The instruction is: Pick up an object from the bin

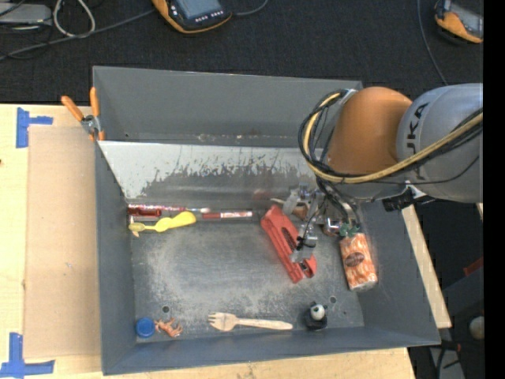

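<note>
The gripper (305, 240) hangs low in the right half of the grey bin (197, 109), directly over a long red plastic piece (278, 242) that lies flat and diagonal on the floor, its upper end towards the back wall and its lower end towards the front right. The tool meets this piece along its right-hand edge, about midway down. That placement probably serves a grasp across the narrow width, where a two-jaw tool can span it. The wrist hardware covers the contact zone, so the jaw opening cannot be determined, nor whether anything is clamped. Contact with the red piece is likely but not confirmed. The arm enters from the right, with its orange cover (371, 129) and looped cables above the right rear of the bin, which leaves the centre floor unobstructed. A brown patterned block (357, 260) lies just beside the gripper on its right, close enough to be nudged during closure. The other items sit well apart along the floor edges: a yellow spoon-like utensil beside a thin red-and-silver rod (207, 212) at the back, and a blue cap (144, 328), a wooden fork (248, 322) and a small black knob (317, 315) along the front. The red piece is flat on the floor, not lifted.
</note>
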